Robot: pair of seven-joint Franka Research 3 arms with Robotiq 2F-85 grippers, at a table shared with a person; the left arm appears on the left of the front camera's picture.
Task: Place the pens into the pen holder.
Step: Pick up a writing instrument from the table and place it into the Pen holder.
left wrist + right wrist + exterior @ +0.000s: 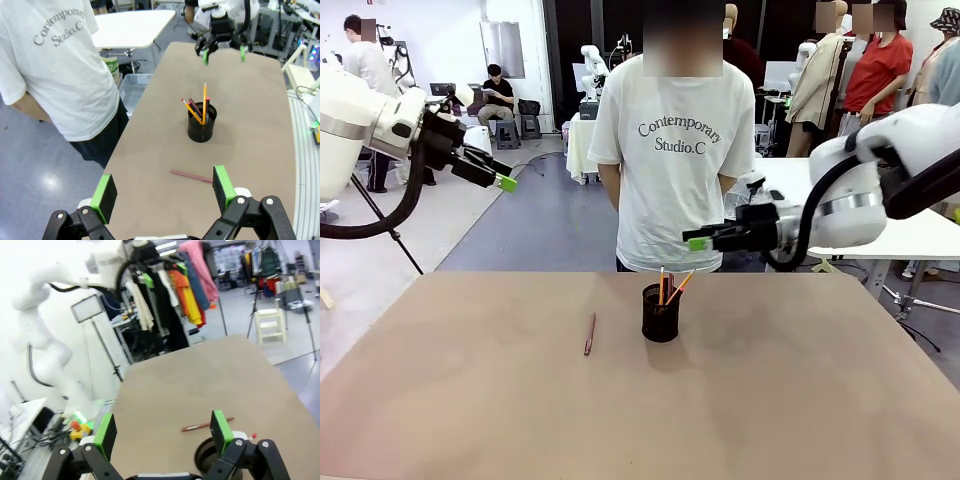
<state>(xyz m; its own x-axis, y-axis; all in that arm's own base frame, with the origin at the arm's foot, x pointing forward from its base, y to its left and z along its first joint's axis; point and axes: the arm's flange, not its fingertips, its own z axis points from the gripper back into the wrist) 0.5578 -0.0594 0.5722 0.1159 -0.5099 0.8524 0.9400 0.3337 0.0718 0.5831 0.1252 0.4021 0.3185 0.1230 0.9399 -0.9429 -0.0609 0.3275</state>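
Observation:
The black mesh pen holder (661,315) (201,126) stands mid-table with pens (663,285) (204,98) upright in it, among them a yellow-orange one and one with a pink end. A slim dark-red pen (589,334) (190,175) (206,425) lies flat on the table to the holder's left. My right gripper (698,240) (163,429) hovers open above and just right of the holder, nothing between its fingers; the holder's rim (204,454) shows partly behind one finger. My left gripper (505,182) (164,187) is raised high at the far left, open and empty.
A person in a white T-shirt (670,150) stands at the far edge, right behind the holder, arms behind the back. The brown table (470,400) has wide bare room around the holder and the lying pen. White tables and other people are farther off.

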